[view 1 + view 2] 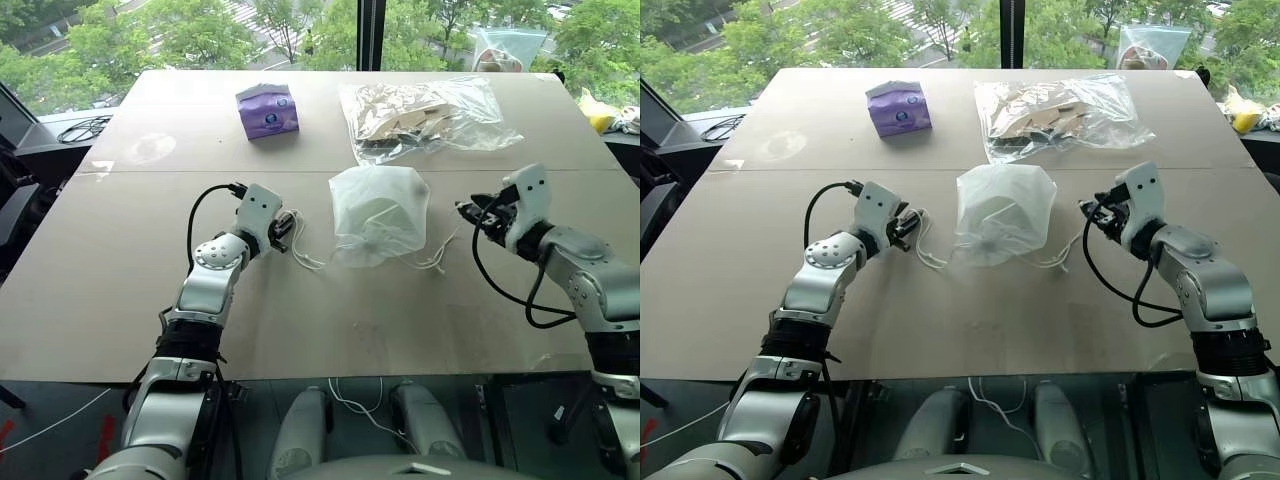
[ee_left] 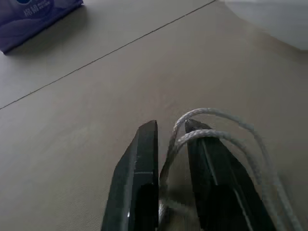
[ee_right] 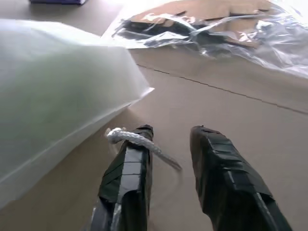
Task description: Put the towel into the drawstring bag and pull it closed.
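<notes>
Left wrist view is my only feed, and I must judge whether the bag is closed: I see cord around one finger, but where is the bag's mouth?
Observer: The drawstring bag lies mid-table, with its mouth bunched shut on the side nearest the robot.
Operator: What is the other arm doing?
Observer: The right gripper stands open beside the bag, with a cord draped over one finger.
Operator: Is the towel in?
Observer: A folded shape shows through the fabric, probably the towel.
</notes>
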`<state>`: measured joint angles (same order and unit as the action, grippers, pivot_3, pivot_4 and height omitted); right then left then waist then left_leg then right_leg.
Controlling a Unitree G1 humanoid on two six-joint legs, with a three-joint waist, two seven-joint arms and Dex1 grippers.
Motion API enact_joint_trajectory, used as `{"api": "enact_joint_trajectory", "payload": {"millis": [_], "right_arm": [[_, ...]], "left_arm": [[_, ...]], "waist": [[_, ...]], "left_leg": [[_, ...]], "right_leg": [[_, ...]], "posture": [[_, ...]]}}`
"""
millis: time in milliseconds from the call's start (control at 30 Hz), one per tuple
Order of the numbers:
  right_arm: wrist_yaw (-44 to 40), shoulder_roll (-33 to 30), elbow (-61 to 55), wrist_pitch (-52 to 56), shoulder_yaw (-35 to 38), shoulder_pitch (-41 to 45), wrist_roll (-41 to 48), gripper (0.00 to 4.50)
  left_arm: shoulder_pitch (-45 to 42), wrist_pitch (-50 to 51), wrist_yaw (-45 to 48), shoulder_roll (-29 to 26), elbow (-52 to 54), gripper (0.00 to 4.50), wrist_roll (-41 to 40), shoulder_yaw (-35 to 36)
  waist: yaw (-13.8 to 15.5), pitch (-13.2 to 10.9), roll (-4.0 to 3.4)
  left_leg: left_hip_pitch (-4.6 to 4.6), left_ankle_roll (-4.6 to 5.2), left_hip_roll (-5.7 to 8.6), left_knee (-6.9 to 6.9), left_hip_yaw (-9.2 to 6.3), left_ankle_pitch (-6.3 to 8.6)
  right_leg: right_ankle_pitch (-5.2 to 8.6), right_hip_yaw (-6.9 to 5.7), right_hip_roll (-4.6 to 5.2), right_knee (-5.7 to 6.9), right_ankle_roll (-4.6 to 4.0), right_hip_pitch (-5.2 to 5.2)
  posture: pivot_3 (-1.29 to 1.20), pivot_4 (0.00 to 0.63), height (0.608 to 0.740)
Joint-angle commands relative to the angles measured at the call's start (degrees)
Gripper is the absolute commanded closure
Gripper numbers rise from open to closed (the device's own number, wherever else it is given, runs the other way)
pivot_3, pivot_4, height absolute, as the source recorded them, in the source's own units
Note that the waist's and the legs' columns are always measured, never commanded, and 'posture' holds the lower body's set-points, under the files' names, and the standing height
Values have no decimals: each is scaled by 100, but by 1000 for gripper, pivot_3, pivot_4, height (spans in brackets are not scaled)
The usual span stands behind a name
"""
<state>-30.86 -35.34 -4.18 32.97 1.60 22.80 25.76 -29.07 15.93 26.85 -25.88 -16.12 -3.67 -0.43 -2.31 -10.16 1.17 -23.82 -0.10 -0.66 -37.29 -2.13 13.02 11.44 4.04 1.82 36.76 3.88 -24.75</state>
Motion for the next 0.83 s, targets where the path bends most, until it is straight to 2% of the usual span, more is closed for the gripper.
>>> {"api": "enact_joint_trajectory", "payload": {"millis": [33, 67, 100, 133, 300, 433, 567, 833], "right_arm": [[-693, -468, 10, -707, -90, -381, -449, 917], [-749, -528, 47, -810, -92, -453, -539, 797], [-900, -569, 24, -886, 38, -586, -459, 229], [-1040, -581, -3, -941, 166, -686, -346, 229], [-2005, -1073, 17, -1461, 486, -1369, -304, 229], [-2343, -1309, 693, -2462, 610, -1566, -691, 229], [-2654, -1281, 1035, -2831, 822, -1682, -559, 229], [-2610, -1002, 562, -2527, 1111, -1928, -131, 229]], "left_arm": [[154, -158, 455, -254, 308, 1031, -245, 210], [215, -176, 549, -294, 356, 881, -304, 238], [427, -138, 772, -379, 513, 190, -460, 309], [597, -88, 964, -461, 624, 80, -574, 350], [1452, -62, 1947, -1017, 1038, 80, -1043, 528], [1824, -36, 2371, -1344, 1111, 80, -1252, 661], [2114, -124, 2508, -1492, 1198, 80, -1279, 711], [2641, 116, 2996, -1709, 1642, 80, -1770, 973]], "waist": [[1, 0, 0], [-4, 0, 0], [-5, 0, 0], [-14, 0, 0], [-11, 0, -1], [-5, 1, 0], [-8, 0, -1], [-17, 0, -1]], "left_leg": [[2, 0, 1, -1, 1, 0], [2, 0, 1, -1, 1, 0], [5, 0, 1, -2, 6, 0], [5, 0, 1, -2, 6, 0], [20, 0, -7, -5, 10, -1], [27, 0, -7, -14, 14, -1], [50, -1, -7, -11, 18, -1], [102, -1, -18, 5, 26, 0]], "right_leg": [[0, 0, 2, 1, 0, 0], [0, 0, 1, 1, 1, 0], [1, 3, 2, 1, 1, 0], [1, 3, 2, 1, 1, 0], [3, 5, -4, 9, 2, 6], [26, 6, -3, 8, 4, 17], [29, 8, -1, 8, 1, 37], [33, 13, -5, 5, -2, 75]], "posture": [[0, 150, 740], [0, 150, 740], [0, 150, 740], [0, 150, 740], [0, 150, 740], [0, 150, 740], [0, 150, 740], [0, 150, 740]]}}
